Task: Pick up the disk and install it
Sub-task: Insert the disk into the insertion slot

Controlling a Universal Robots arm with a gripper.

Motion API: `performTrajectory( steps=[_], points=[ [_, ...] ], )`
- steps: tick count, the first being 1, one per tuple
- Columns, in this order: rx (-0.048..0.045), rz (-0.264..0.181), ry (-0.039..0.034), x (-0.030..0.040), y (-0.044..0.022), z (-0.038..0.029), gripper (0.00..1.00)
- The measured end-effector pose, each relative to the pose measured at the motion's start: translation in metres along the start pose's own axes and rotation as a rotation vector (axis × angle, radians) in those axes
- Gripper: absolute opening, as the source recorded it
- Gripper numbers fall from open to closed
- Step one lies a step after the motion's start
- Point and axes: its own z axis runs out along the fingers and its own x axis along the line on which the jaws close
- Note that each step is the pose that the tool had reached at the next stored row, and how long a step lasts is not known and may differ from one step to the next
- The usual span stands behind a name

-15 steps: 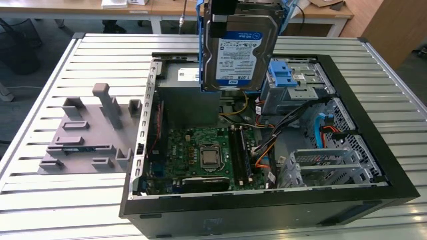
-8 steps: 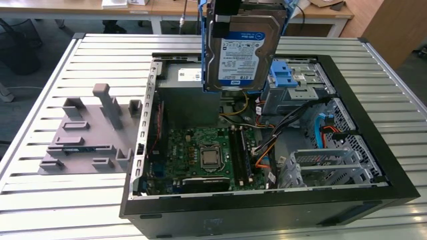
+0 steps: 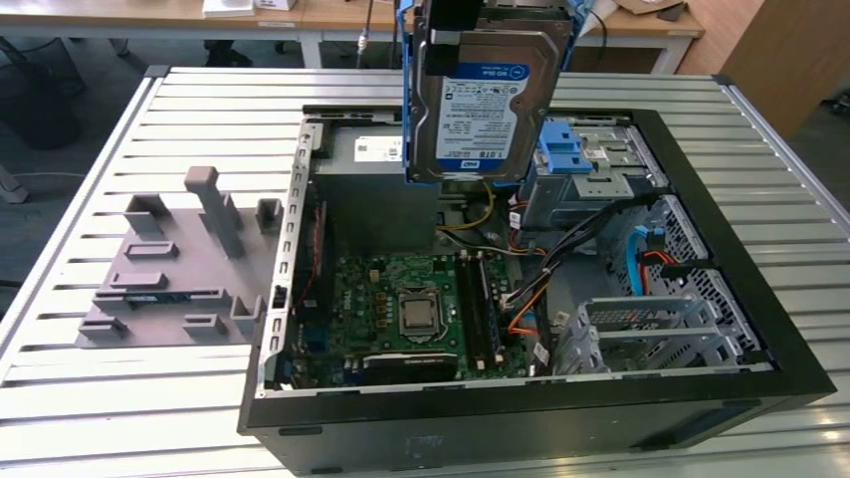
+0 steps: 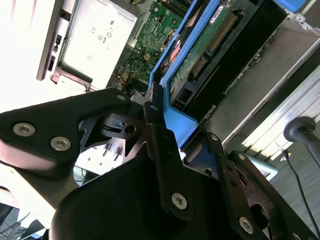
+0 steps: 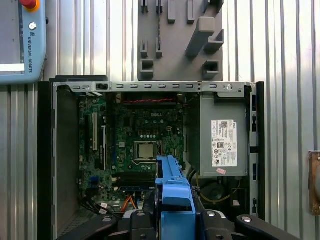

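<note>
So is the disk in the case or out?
Out. The disk hangs upright above the open case, fingers clamping its blue bracket.

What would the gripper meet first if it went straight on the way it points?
Probably the edge of the motherboard, beside the power supply. The disk that the gripper holds would touch first. Depth is unclear.

Exterior view: open air around my held disk [image 3: 481, 100]; drive cage [image 3: 598, 159] at 4 o'clock, cables [image 3: 495, 221] at 6.
</note>
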Motion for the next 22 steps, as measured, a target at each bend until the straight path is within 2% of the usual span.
performTrajectory(
  steps=[7, 11, 14, 22],
  points=[
    [0.0000, 0.000, 0.0000, 0.0000, -0.0005, 0.0000, 0.36],
    [0.0000, 0.000, -0.0001, -0.0001, -0.0059, -0.0001, 0.36],
    [0.0000, 0.000, 0.0000, 0.0003, -0.0068, -0.0001, 0.36],
    [0.0000, 0.002, -0.0001, 0.0123, -0.0074, 0.0001, 0.36]
  ],
)
